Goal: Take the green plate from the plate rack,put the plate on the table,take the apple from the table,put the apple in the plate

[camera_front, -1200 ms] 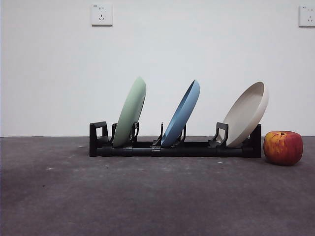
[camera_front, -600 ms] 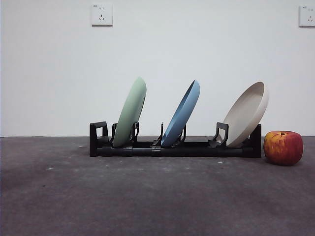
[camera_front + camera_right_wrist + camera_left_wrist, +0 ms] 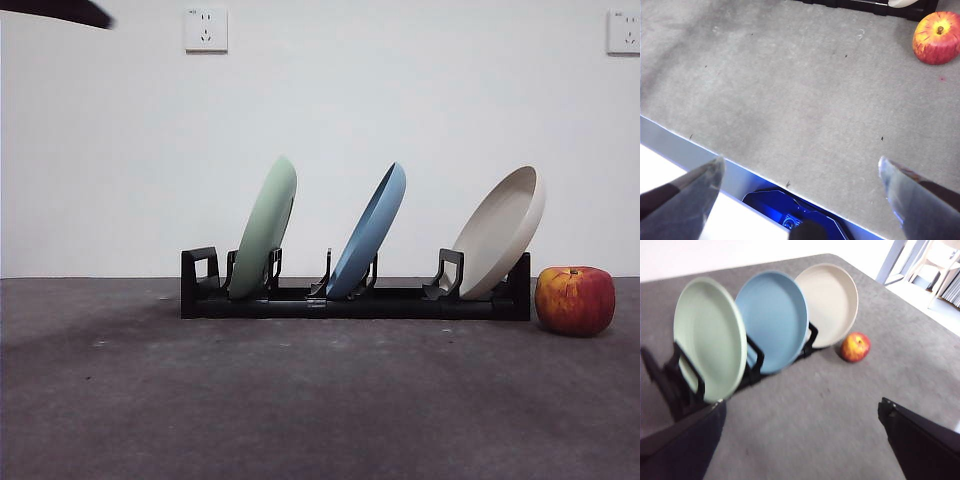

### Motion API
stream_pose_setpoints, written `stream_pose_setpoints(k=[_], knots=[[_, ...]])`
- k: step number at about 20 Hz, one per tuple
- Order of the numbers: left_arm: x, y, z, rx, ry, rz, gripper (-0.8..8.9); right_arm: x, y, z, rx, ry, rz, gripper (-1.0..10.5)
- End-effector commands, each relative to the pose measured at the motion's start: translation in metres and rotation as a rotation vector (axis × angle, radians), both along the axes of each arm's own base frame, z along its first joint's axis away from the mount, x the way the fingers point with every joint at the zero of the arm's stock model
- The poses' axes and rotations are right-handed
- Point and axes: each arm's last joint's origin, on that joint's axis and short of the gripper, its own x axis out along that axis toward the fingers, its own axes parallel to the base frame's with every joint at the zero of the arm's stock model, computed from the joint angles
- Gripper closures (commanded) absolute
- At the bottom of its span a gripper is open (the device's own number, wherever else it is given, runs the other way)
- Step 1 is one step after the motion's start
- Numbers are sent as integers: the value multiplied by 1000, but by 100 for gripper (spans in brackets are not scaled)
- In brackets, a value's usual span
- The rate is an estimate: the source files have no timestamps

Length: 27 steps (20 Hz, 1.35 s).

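The green plate (image 3: 265, 228) stands tilted in the left slot of the black plate rack (image 3: 350, 300) on the dark grey table (image 3: 300, 400). The red apple (image 3: 575, 300) sits on the table just beyond the rack's right end. My left gripper (image 3: 801, 407) is open and empty, held above the table and apart from the green plate (image 3: 707, 337), the rack (image 3: 756, 360) and the apple (image 3: 855, 346). My right gripper (image 3: 801, 162) is open and empty over the table's near edge, well short of the apple (image 3: 937, 37).
A blue plate (image 3: 368, 232) stands in the rack's middle slot and a cream-white plate (image 3: 500, 232) at its right end. A black arm tip (image 3: 60, 12) shows at the front view's top left corner. Two wall sockets are on the white wall behind.
A black arm tip has come into the front view's top left corner. The plates, rack and apple have not moved.
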Motion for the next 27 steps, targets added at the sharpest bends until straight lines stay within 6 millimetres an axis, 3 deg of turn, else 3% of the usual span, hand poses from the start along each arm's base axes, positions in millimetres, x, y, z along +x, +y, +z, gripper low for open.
stream_pose_setpoints(k=[1, 7, 11, 17, 22, 27], knots=[[34, -17, 2, 10, 4, -12, 224, 0, 0, 1, 6, -4, -5, 317], [121, -59, -12, 54, 27, -2, 224, 0, 0, 1, 10, 0, -10, 317], [164, -80, -33, 73, 51, -2, 224, 0, 0, 1, 10, 0, -10, 317], [196, -97, -73, 83, 61, 37, 225, 0, 0, 1, 20, 8, -23, 317], [203, -107, -94, 106, 96, 44, 227, 0, 0, 1, 24, 12, -29, 317], [200, -116, -96, 101, 108, 24, 673, 0, 0, 1, 31, 17, -36, 317]])
